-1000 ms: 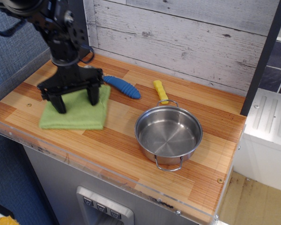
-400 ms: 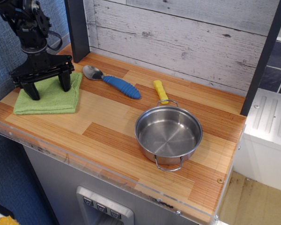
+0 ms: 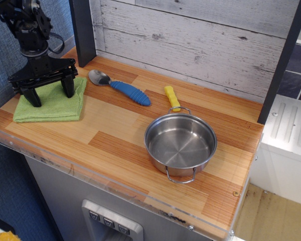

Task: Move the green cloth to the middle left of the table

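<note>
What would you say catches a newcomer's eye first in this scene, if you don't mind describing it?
The black gripper at the far left stands out, its spread fingers pressing down on the green cloth near the table's left edge. Next comes the shiny steel pan right of centre, empty, with a yellow-handled tool just behind it. Between cloth and pan, toward the back wall, lies a spoon with a blue handle.

Steel pan [image 3: 180,144], blue-handled spoon [image 3: 119,87] (apart)

No readable text, label, brand or number appears anywhere.
</note>
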Robot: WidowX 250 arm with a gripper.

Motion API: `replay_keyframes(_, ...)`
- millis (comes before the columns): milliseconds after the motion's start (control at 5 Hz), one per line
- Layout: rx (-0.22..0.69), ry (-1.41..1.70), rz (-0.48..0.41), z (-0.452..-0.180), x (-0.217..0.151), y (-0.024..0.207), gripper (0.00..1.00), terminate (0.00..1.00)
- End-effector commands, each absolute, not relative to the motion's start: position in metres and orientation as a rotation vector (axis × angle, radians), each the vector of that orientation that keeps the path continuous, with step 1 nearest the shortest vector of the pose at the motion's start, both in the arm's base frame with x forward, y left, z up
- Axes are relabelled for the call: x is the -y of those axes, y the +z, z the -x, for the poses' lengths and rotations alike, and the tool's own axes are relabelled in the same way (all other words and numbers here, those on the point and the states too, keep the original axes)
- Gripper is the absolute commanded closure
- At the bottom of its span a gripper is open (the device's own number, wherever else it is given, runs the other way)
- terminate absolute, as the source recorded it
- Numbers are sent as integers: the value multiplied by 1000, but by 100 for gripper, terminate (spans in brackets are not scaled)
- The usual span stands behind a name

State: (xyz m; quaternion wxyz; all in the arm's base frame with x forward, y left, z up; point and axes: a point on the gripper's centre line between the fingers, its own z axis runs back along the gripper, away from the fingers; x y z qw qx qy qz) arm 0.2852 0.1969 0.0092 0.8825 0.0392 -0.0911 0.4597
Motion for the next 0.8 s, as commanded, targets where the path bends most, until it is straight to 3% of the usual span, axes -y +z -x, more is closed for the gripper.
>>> replay_keyframes(0, 320, 975, -65, -272, -196, 74, 0, 0)
replay_keyframes(400, 417, 972, -70, -266, -184, 113, 0, 0)
replay_keyframes(600, 417, 972, -70, -266, -184, 113, 0, 0)
